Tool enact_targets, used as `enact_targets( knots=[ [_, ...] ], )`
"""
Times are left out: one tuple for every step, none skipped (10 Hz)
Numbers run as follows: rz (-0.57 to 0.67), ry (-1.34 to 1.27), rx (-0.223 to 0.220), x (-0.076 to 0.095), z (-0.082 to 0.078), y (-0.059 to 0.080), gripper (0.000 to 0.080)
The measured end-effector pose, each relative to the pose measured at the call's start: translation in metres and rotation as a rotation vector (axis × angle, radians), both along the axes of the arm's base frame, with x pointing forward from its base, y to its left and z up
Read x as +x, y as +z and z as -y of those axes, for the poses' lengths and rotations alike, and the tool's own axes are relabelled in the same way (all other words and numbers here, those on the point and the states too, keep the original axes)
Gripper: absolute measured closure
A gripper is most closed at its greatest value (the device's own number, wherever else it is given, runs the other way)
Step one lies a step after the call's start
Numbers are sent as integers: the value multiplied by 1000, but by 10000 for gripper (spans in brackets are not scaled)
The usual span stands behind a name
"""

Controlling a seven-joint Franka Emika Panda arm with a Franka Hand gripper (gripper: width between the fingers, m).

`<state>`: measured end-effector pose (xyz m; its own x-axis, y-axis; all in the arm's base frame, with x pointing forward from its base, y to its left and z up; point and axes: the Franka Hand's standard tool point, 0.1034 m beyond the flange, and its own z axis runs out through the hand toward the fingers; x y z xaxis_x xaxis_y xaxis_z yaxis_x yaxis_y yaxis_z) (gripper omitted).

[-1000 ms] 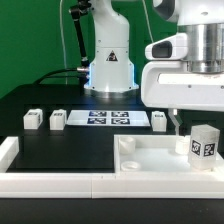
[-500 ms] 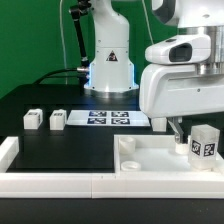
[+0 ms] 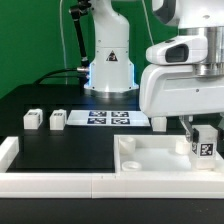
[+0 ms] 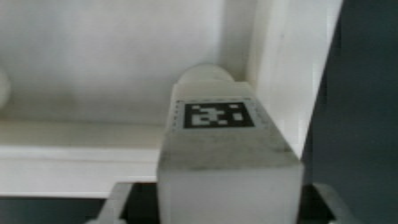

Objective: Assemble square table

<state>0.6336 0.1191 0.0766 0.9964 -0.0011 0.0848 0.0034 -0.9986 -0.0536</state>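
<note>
The white square tabletop [image 3: 150,158] lies at the front on the exterior view's right, rim and corner sockets up. One white tagged leg [image 3: 206,146] stands upright in its near right corner. My gripper [image 3: 202,133] is down over this leg with a jaw on each side. In the wrist view the leg [image 4: 217,120] fills the space between the fingers [image 4: 125,203], and the gripper [image 4: 226,205] is closed on it. Three more legs lie on the black table: two on the left [image 3: 33,119] [image 3: 58,120] and one by the gripper [image 3: 160,121].
The marker board [image 3: 110,119] lies flat at the back middle, in front of the robot base [image 3: 110,70]. A long white border rail [image 3: 55,181] runs along the table's front edge and up its left side.
My gripper has turned and closed on the standing leg. The leg, the tabletop and the loose legs have stayed in place.
</note>
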Motion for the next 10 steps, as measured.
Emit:
enact_targets(
  knots=[
    [-4, -67, 5, 0, 0, 0, 509],
    [-13, -240, 12, 0, 1, 0, 509],
    [-23, -420, 17, 0, 2, 0, 509],
    [-32, -633, 26, -1, 3, -1, 509],
    [-52, -834, 52, -1, 5, -1, 509],
    [-92, -1028, 87, -1, 7, -2, 508],
    [-119, -1127, 115, -1, 10, -2, 508],
    [-134, -1229, 125, -2, 10, -2, 508],
    [-136, -1241, 125, -2, 10, -2, 508],
    [-136, -1236, 125, -2, 10, -2, 434]
  ],
)
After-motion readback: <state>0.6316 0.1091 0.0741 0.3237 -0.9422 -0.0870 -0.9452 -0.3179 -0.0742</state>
